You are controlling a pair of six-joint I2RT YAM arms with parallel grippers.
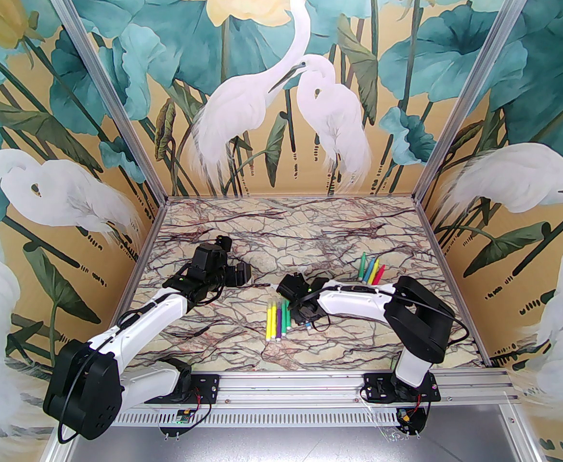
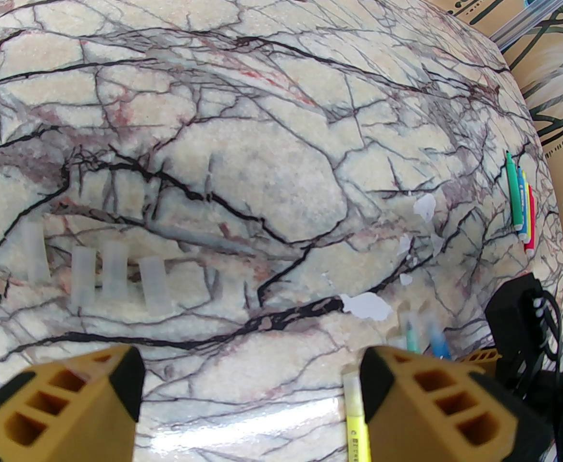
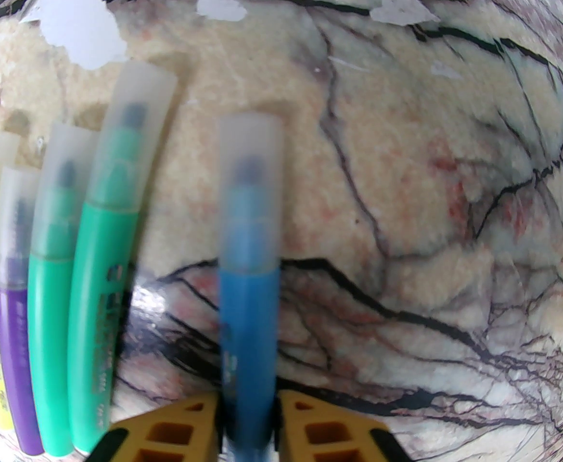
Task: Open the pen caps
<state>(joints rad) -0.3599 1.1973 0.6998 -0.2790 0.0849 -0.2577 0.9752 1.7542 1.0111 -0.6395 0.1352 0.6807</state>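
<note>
Marble table [image 1: 310,229]: right gripper [image 3: 249,402] clamped blue pen [image 3: 249,315], cap [image 3: 250,171] on, beside capped pen row [image 3: 50,282]; left gripper [image 2: 250,392] sat spread wide, empty.

Marble-patterned table top [image 1: 243,238], dark-veined, with white chipped patches [image 2: 365,304]. Left, far and right walls [image 1: 406,65] carry an egret-and-lotus mural. Aluminium posts [image 1: 118,109] stand at the far corners.

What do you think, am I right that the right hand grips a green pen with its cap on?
Not quite: the pen in the right hand is blue, not green, as the right wrist view shows. Its cap is on.
</note>
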